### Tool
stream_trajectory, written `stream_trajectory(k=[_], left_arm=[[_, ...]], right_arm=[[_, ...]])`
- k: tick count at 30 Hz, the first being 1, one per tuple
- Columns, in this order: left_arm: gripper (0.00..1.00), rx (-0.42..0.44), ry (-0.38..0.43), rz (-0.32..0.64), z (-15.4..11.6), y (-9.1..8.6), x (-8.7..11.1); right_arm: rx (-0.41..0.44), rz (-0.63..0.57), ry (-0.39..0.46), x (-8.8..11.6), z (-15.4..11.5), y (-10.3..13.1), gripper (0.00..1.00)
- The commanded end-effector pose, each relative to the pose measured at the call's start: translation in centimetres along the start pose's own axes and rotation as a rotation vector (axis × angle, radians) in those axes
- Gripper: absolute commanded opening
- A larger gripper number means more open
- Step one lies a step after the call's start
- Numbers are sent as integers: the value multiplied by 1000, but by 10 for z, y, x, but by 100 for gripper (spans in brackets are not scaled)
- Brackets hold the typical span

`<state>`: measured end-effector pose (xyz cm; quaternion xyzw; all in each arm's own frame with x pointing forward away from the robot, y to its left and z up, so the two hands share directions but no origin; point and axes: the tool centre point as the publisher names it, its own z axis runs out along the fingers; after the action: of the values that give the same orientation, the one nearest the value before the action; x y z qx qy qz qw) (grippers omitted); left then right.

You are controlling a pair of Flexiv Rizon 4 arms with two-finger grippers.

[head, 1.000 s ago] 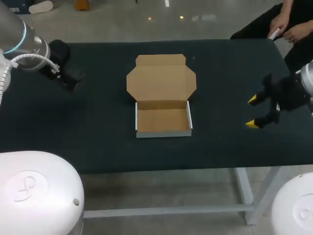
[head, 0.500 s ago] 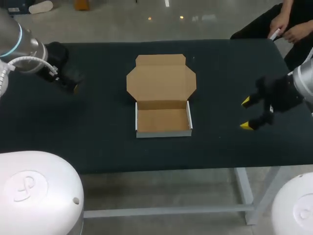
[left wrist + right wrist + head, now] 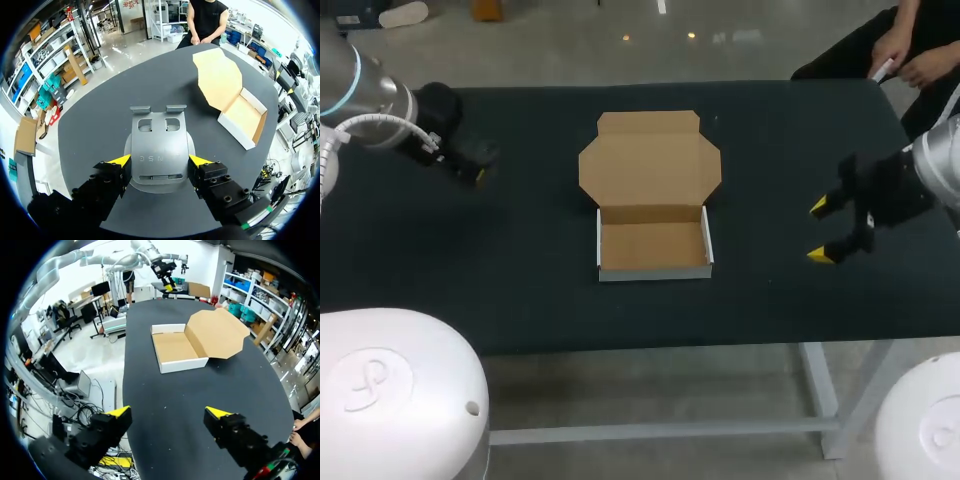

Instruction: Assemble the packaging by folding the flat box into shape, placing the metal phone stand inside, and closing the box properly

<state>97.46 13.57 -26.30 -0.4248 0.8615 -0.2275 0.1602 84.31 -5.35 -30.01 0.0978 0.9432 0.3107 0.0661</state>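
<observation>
Box (image 3: 654, 240): one, tray open, lid flat on desk (image 3: 520, 280) | phone stand (image 3: 159, 145): one, clamped in left gripper (image 3: 160, 160), perhaps lifted | right gripper (image 3: 819, 231): fingers apart

The box (image 3: 655, 240) is showing matt brown cardboard, the phone stand (image 3: 159, 155) smooth grey metal, the surface (image 3: 520, 270) a dark matt cover.
</observation>
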Motion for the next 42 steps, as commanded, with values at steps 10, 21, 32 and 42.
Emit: stream_trajectory(k=[10, 21, 32, 42], left_arm=[[0, -18, 39, 50, -8, -9, 30], [0, -32, 102, 121, 1, -16, 54], [0, -79, 159, 79, 12, -24, 76], [0, -136, 183, 4, 37, -39, 97]], right_arm=[[-4, -2, -1, 1, -1, -1, 100], [-4, -2, -1, 1, -1, -1, 100], [-4, -2, -1, 1, -1, -1, 100], [-4, -2, -1, 1, -1, -1, 100]])
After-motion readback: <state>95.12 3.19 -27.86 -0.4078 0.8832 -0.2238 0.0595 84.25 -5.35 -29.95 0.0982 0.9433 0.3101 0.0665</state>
